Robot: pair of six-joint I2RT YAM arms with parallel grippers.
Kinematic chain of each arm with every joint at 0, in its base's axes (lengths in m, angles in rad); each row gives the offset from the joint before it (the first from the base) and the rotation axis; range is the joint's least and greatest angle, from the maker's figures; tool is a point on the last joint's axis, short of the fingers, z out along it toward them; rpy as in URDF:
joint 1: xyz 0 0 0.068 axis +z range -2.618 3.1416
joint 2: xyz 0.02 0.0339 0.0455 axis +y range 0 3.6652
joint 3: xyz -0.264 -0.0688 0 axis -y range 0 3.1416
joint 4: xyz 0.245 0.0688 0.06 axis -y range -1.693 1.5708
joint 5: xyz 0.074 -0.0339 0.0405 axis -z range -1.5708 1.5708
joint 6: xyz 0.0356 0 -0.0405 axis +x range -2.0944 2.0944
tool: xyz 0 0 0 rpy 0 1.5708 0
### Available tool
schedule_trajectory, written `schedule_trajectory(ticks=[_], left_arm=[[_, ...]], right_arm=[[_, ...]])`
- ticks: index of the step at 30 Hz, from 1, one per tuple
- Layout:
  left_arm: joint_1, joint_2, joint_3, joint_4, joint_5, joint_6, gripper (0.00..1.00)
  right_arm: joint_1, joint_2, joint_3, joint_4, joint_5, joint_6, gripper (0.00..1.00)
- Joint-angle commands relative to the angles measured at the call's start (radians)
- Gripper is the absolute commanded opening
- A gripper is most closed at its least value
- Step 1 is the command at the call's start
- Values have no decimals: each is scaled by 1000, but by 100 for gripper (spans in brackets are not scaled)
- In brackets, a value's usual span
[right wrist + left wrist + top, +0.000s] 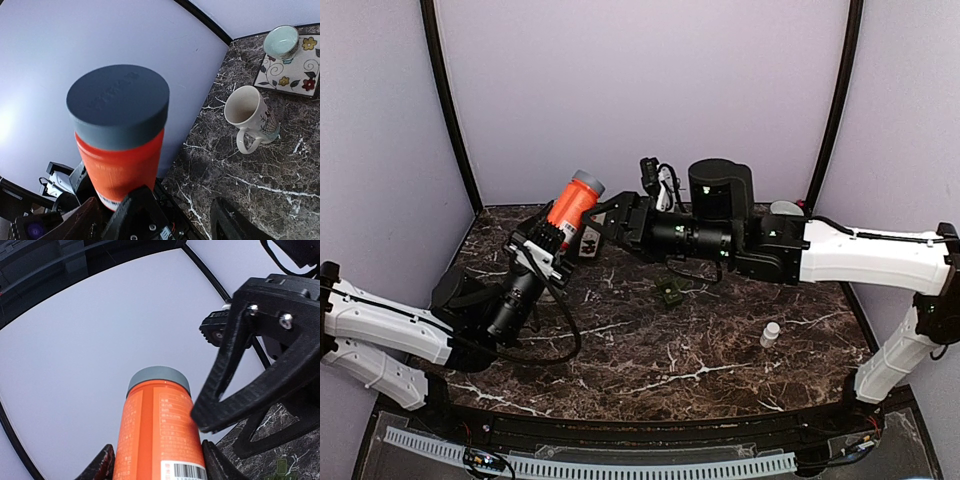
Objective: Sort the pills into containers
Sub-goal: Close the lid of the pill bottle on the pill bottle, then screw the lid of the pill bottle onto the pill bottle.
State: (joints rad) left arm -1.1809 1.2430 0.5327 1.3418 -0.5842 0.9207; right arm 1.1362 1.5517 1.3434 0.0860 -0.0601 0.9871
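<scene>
The dark marble table, veined in white, lies under both pairs of fingers. Above it the left gripper is clamped on the lower body of the orange pill bottle, a smooth plastic cylinder tilted up and away from the table. The left wrist view shows the padded fingers pressed on either side of it, along with its printed label and a barcode near the grip.

The right gripper sits just beside the bottle's top with its fingers spread apart and nothing between them. From the left wrist, one of them shows as a black triangular open frame, its tip overlapping the bottle's edge.

Only the right wrist view shows the bottle's grey cap from above: round, matte and flat, with faint raised lettering. Beyond those fingers it also shows a cream mug with a painted side. Farther off, a pale green bowl rests on a flowered tile.

Only the top view shows a small white vial standing upright, well apart from both grippers.
</scene>
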Motion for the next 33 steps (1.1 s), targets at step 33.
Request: schedule_trajectory(ticks=[33], left_arm=[[559, -138, 414, -955, 1520, -1227, 0]], right_arm=[[31, -450, -239, -123, 73, -739, 71]])
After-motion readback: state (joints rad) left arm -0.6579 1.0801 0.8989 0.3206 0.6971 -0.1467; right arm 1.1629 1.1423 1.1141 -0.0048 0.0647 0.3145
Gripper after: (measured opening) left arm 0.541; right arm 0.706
